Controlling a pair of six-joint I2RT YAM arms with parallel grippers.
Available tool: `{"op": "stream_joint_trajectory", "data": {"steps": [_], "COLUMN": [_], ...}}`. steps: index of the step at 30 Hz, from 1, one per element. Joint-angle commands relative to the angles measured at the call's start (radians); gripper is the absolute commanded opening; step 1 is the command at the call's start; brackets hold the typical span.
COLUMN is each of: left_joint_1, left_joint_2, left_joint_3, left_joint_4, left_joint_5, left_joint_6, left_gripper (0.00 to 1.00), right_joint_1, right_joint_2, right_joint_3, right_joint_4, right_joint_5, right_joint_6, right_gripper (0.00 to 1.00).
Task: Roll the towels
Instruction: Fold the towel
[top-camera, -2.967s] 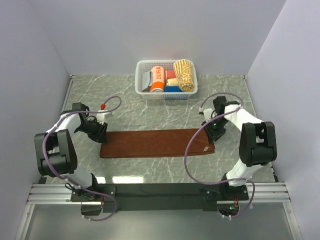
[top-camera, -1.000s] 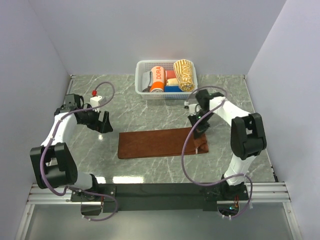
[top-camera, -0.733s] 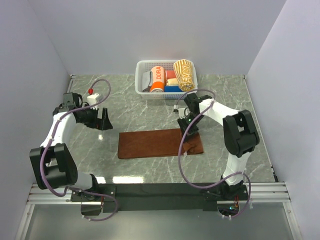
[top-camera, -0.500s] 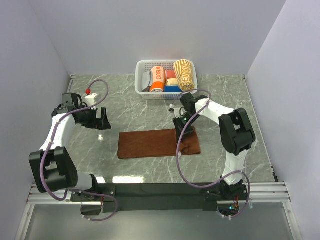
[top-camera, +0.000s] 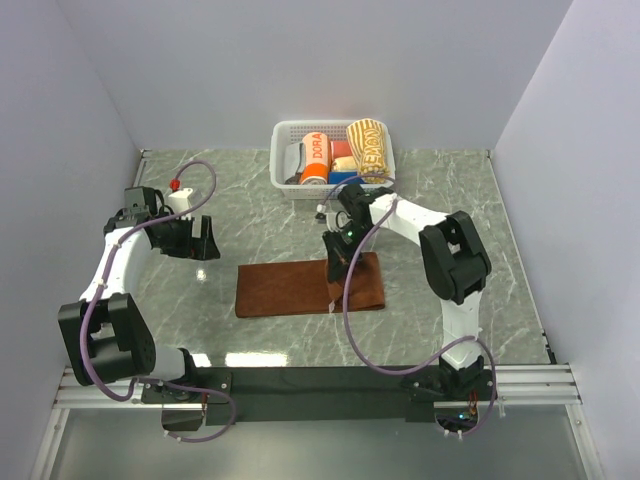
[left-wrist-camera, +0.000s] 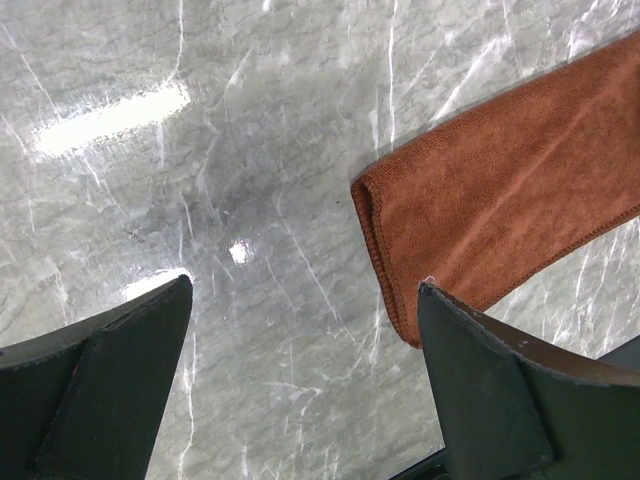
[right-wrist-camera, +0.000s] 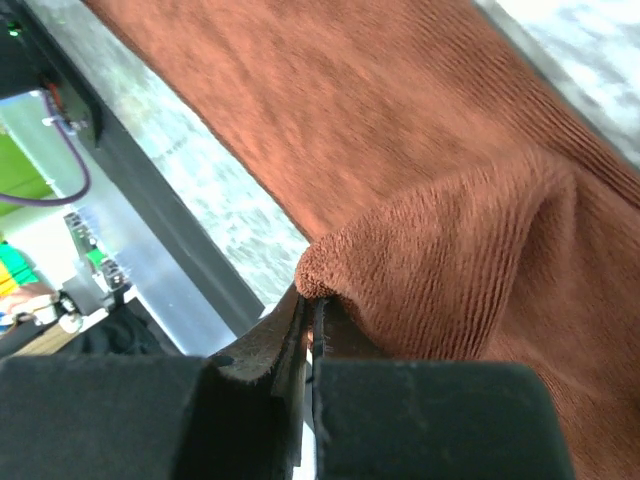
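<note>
Pinching a raised fold of the plain rust-brown cloth towel (top-camera: 285, 290) with the right gripper (top-camera: 335, 268), jaws clenched tight on the cloth edge. Holds that right end low over the towel's own middle, leaving doubled cloth right of the pinch and a flat stretch already folded lengthwise left of it, near-centre on the grey marble-pattern tabletop (top-camera: 450, 200). Probably folding over, or starting the roll from the right end, hence the edge grip close to the surface. Hovers the left gripper (top-camera: 200, 240) further back on the left, fingers spread wide, grasping nothing, above bare table near the towel's left end. Likely kept clear, or waiting to pin that end. Shows at the far edge the white slotted plastic basket (top-camera: 285, 150), with the cream-yellow striped towel (top-camera: 368, 150) already rolled inside at right, near the orange "DORA" roll (top-camera: 315, 158).
</note>
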Motion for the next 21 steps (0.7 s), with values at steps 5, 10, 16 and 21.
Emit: {"op": "stream_joint_trajectory", "data": {"steps": [5, 10, 16, 21], "left_joint_1": [0.004, 0.004, 0.011, 0.011], "left_joint_2": [-0.003, 0.002, -0.001, 0.000], "left_joint_3": [0.003, -0.002, -0.006, -0.006], "left_joint_4": [-0.003, -0.004, -0.006, -0.009], "left_joint_5": [-0.005, -0.004, 0.004, 0.000], "left_joint_6": [0.000, 0.009, 0.018, 0.029], "left_gripper": [0.99, 0.99, 0.99, 0.99], "right_joint_1": [0.052, 0.071, 0.094, 0.114], "right_joint_2": [0.034, 0.061, 0.114, 0.135], "right_joint_3": [0.086, 0.129, 0.192, 0.218], "right_joint_4": [0.011, 0.008, -0.015, -0.031], "right_joint_5": [-0.069, -0.078, -0.093, -0.127], "right_joint_6": [0.041, 0.045, 0.045, 0.045], "right_gripper": [0.00, 0.00, 0.00, 0.00]}}
